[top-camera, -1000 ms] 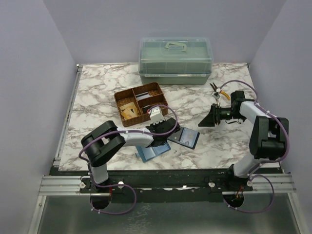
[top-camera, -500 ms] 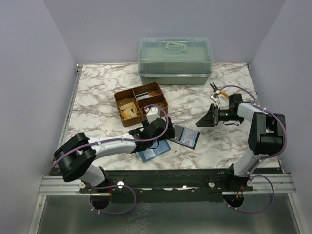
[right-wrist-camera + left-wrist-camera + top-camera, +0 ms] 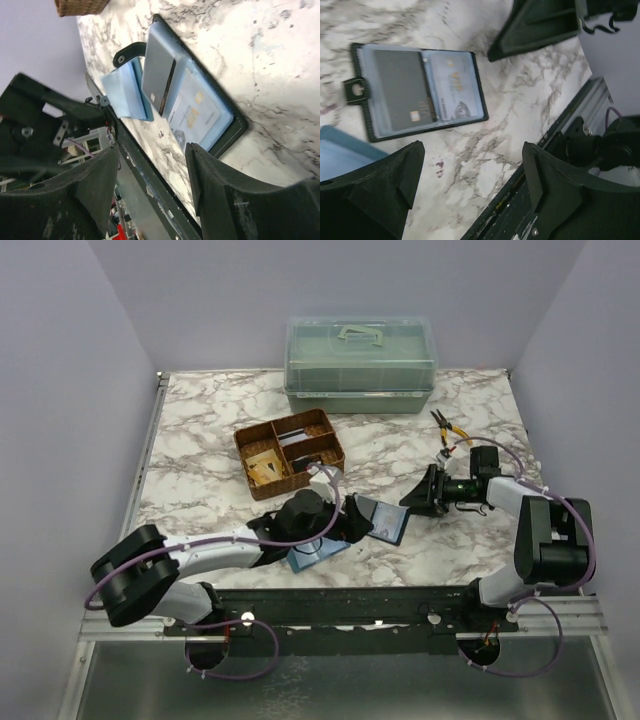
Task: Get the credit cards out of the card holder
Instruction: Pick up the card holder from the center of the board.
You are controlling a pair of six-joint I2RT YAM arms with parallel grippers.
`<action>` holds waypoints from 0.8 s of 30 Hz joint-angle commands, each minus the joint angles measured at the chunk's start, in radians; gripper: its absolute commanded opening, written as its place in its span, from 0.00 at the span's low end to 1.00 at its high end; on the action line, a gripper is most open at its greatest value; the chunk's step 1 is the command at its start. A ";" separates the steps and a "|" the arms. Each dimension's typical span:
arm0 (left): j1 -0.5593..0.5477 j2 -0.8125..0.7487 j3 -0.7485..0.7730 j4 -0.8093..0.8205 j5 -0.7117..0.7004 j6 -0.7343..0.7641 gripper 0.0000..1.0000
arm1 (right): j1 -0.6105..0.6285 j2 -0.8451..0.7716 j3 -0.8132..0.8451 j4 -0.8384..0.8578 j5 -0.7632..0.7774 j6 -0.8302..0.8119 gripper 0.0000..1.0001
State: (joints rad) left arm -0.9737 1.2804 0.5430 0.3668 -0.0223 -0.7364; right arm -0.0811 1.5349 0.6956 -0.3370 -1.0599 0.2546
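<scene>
The card holder (image 3: 417, 92) lies open and flat on the marble, black-edged with a blue-grey inside and its snap tab (image 3: 355, 90) sticking out. A dark grey card (image 3: 402, 87) sits in one pocket and a pale blue card (image 3: 455, 85) in the other. My left gripper (image 3: 472, 185) hangs open just short of the holder's near edge, nothing between its fingers. My right gripper (image 3: 152, 175) is open too, empty, close to the holder (image 3: 195, 95) on its other side. From above, the holder (image 3: 388, 521) lies between the left gripper (image 3: 352, 530) and the right gripper (image 3: 418, 495).
A light-blue flat folder (image 3: 315, 554) lies by the table's near edge, partly under my left arm. A brown wicker basket (image 3: 290, 452) stands behind it, a translucent green lidded box (image 3: 360, 365) at the back, and pliers (image 3: 447, 430) at the right.
My left gripper has opened and its arm has stretched low along the near edge. The right gripper has moved down a little, still close to the holder.
</scene>
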 commanded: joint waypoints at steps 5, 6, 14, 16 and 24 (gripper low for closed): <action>-0.082 0.284 0.204 0.055 0.129 0.093 0.80 | 0.052 0.066 -0.003 0.090 0.121 0.057 0.56; -0.081 0.311 0.222 0.055 0.121 0.091 0.79 | 0.059 0.066 -0.003 0.095 0.130 0.059 0.56; -0.082 0.417 0.277 0.054 0.030 0.107 0.67 | 0.069 0.082 -0.007 0.095 0.204 0.051 0.48; -0.082 0.434 0.283 0.054 0.030 0.109 0.67 | 0.070 0.091 -0.006 0.095 0.218 0.054 0.48; -0.082 0.480 0.310 0.051 -0.011 0.113 0.68 | 0.070 0.057 -0.013 0.087 0.258 0.058 0.52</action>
State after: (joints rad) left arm -1.0542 1.7340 0.8135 0.4030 0.0032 -0.6441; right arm -0.0132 1.6169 0.6937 -0.2546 -0.8539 0.3096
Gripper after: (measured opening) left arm 0.680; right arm 0.501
